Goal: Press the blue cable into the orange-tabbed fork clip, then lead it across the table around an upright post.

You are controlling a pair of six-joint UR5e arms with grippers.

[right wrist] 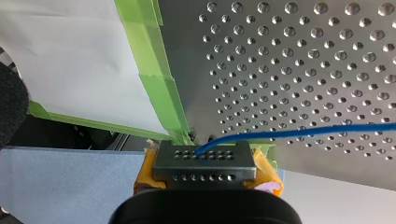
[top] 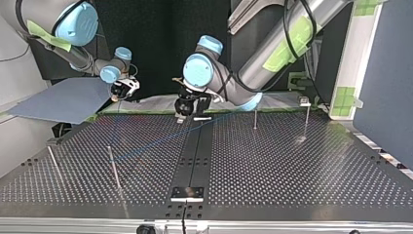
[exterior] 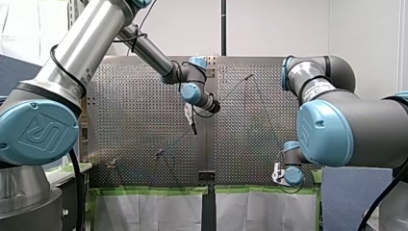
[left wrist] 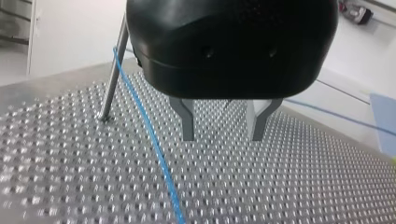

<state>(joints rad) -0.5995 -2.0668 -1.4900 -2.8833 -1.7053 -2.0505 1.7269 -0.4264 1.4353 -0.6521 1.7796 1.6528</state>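
Observation:
The thin blue cable (top: 160, 141) runs slantwise over the perforated table. In the left wrist view the cable (left wrist: 149, 135) passes an upright post (left wrist: 114, 70) and lies beside my fingers, not between them. My left gripper (left wrist: 223, 133) hovers well above the table, open, its metal fingers (left wrist: 188, 126) holding nothing; it sits near the table's middle seam (top: 187, 109) (exterior: 192, 122). My right gripper (right wrist: 205, 163), with yellow pads, is shut on the blue cable (right wrist: 299, 133) at the taped table edge (exterior: 278, 173) (top: 122, 87). A small clip with an orange tab (exterior: 111, 164) stands at the front view's lower left.
Several thin upright posts stand on the table, among them one (top: 254, 119) behind the left gripper and two (top: 113, 165) (top: 52, 158) at the top view's left. Green tape (right wrist: 159, 84) lines the table edge. A blue-grey sheet (top: 63, 100) lies beyond that edge.

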